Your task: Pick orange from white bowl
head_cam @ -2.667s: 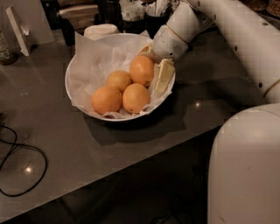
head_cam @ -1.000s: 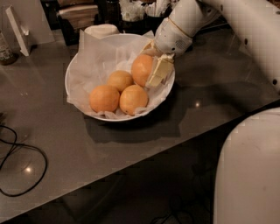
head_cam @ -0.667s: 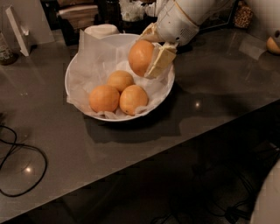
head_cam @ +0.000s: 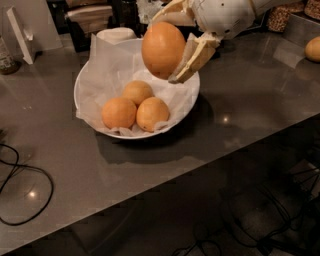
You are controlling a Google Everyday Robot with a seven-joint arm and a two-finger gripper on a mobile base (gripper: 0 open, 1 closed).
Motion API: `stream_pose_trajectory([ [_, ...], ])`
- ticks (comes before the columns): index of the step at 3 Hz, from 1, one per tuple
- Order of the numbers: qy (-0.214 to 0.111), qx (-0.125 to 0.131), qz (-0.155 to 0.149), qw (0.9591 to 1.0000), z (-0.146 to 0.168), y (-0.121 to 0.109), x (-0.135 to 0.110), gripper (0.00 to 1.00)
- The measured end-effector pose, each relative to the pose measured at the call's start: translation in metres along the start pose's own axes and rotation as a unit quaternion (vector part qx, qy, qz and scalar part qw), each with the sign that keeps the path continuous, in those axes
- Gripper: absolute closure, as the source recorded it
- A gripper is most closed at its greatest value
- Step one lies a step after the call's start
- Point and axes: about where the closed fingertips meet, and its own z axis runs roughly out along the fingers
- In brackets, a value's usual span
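Note:
My gripper [head_cam: 176,44] is shut on the orange [head_cam: 162,49] and holds it in the air above the right half of the white bowl [head_cam: 87,117]. One finger runs behind the fruit, the other down its right side. The bowl is wide, shallow and lined with crinkled white paper. Three smaller oranges lie in it: one at the left [head_cam: 119,112], one at the back [head_cam: 138,91], one at the right [head_cam: 152,113]. My white arm [head_cam: 225,12] comes in from the upper right.
The bowl stands on a dark grey counter [head_cam: 240,100] whose front edge runs diagonally. A cream-white domed dish [head_cam: 116,35] sits behind the bowl. A black cable [head_cam: 20,195] loops at the left. Another orange object [head_cam: 313,48] lies at the far right.
My gripper closed on the largest orange at the bowl's right side and lifted it up out of the bowl. The three other oranges stayed in place.

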Motion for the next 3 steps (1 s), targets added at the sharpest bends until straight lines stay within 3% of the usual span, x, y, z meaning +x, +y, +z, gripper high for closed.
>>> stream_pose_trajectory([
  [1, -0.059, 0.035, -0.031, 0.9972, -0.017, 0.027, -0.029, 1.0],
  [2, -0.102, 0.041, -0.029, 0.9935, -0.016, 0.08, -0.055, 1.0],
  [3, -0.102, 0.041, -0.029, 0.9935, -0.016, 0.08, -0.055, 1.0],
])
